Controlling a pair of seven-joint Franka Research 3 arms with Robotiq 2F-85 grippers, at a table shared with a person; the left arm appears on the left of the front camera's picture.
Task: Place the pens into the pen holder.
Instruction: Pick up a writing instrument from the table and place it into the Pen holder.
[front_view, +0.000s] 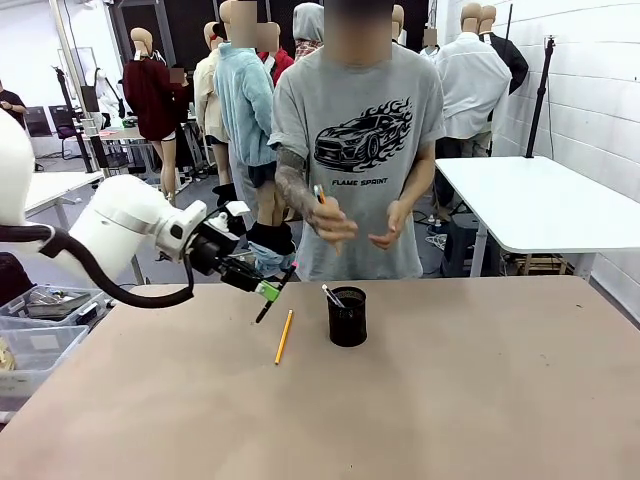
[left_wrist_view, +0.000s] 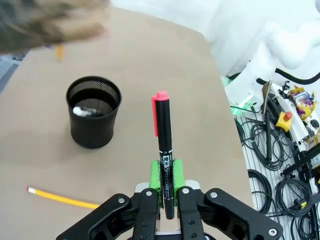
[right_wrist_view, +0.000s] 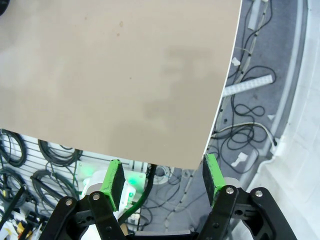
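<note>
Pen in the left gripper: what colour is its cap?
Red cap on the black pen; best in left wrist view.

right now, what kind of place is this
Likely a robotics lab or workshop: a white robot arm works at a table, loose cables lie on the floor beside it, and bins sit at the left.

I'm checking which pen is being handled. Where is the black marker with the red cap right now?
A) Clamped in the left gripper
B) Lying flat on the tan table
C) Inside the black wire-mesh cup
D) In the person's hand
A: the black marker with the red cap is clamped in the left gripper, apart from the black wire-mesh cup.
</note>
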